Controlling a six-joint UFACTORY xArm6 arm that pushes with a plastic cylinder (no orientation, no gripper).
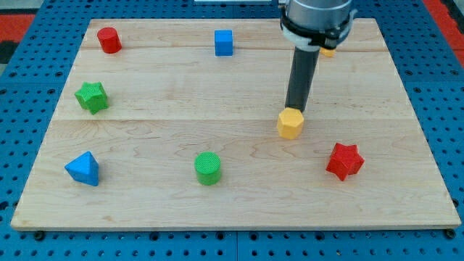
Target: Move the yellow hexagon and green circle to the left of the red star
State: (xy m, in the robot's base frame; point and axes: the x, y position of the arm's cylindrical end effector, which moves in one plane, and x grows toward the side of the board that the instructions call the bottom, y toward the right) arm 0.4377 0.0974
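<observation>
The yellow hexagon (290, 123) sits right of the board's middle. My tip (294, 109) stands just above it in the view, touching or nearly touching its upper edge. The red star (344, 161) lies to the hexagon's lower right. The green circle (208, 168) sits toward the view's bottom, left of both the hexagon and the red star.
A red cylinder (109, 40) is at the top left, a blue cube (224, 43) at the top middle, a green star (91, 97) at the left, a blue triangle (83, 169) at the bottom left. A yellow block (328, 51) peeks out behind the arm. The wooden board (145, 210) lies on a blue pegboard.
</observation>
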